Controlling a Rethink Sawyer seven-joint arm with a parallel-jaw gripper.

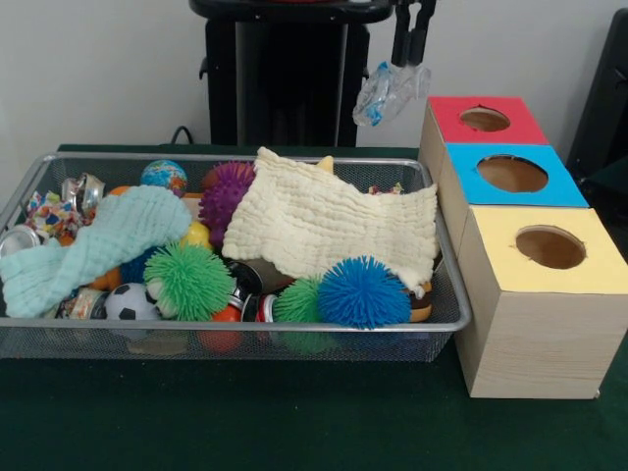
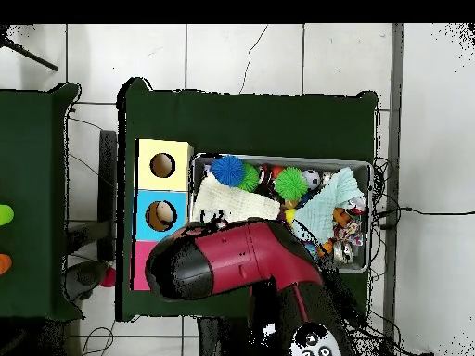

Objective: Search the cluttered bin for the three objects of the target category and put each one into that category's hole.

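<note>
Your gripper (image 1: pixel 409 61) is clenching a crumpled clear plastic wrapper (image 1: pixel 388 90) at upper centre: light, flimsy, slippery, so you are needing bunched folds.

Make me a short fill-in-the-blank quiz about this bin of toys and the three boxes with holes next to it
1. The gripper holds a crumpled clear plastic item above the ____ box.
2. The box nearest the front camera has a ____ top.
3. The spiky ball below the cream cloth is ____.

Missing words: red; yellow; blue
</note>
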